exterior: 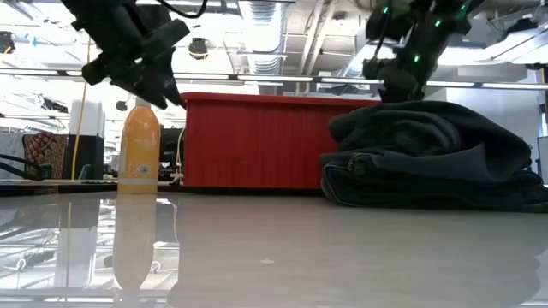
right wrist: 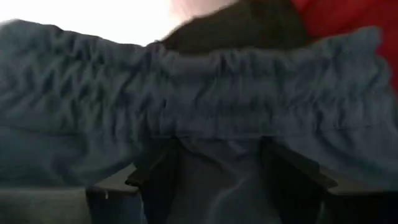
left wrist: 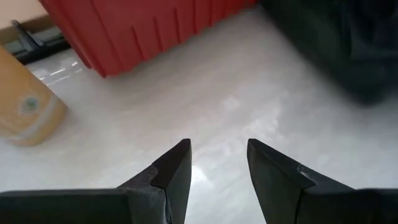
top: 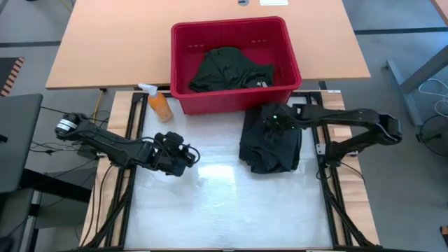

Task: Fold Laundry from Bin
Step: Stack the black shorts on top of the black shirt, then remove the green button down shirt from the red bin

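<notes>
Laundry [top: 269, 143] beside the bin [top: 234, 94] is already folded and stacked: right end effector [top: 274, 120] spread over it should go to the bin for the next piece, left end effector [top: 187, 155] released.

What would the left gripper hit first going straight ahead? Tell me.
Probably the bare tabletop: the left gripper points down at it, open and empty. Further along lie the red bin and dark laundry; depth unclear.

The bin [top: 234, 42] is red with ribbed sides. The laundry [top: 269, 143] is black and dark green. The spray bottle [top: 159, 105] is orange. My surface [top: 231, 203] is glossy white.
</notes>
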{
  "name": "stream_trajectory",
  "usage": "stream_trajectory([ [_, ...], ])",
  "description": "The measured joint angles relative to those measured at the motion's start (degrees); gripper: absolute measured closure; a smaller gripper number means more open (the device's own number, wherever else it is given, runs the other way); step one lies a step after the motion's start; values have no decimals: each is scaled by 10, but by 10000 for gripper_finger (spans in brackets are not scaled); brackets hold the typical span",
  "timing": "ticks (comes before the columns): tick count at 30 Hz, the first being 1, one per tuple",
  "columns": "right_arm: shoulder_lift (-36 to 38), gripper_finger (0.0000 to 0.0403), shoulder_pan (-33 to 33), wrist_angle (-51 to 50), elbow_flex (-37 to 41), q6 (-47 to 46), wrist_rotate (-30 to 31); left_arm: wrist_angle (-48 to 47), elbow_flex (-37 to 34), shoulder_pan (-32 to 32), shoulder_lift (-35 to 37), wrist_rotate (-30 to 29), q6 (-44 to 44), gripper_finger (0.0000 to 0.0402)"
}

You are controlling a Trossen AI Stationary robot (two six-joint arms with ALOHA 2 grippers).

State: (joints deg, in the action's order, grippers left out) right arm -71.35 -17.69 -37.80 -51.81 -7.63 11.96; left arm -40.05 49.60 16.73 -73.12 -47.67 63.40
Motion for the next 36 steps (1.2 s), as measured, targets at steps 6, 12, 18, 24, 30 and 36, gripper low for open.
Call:
stream_trajectory([
  [6, -29, 148, -11, -40, -25, -2, -9, 18, 0, 10, -52, 28, -52, 258],
  [12, -3, 148, 33, -130, -141, -12, -10, 77, 0, 38, -81, -7, -161, 258],
  [18, 7, 148, 33, -90, -245, -5, 17, 173, 0, 38, -84, -4, -328, 258],
  [24, -38, 148, -66, 77, -272, 50, 17, 306, -6, 38, -87, 20, -490, 258],
  [30, -169, 148, -189, 271, -271, 60, -1, 435, -61, 37, -88, 89, -598, 258],
  [36, -340, 148, -263, 377, -348, 4, -87, 435, -67, 37, -88, 108, -587, 258],
])
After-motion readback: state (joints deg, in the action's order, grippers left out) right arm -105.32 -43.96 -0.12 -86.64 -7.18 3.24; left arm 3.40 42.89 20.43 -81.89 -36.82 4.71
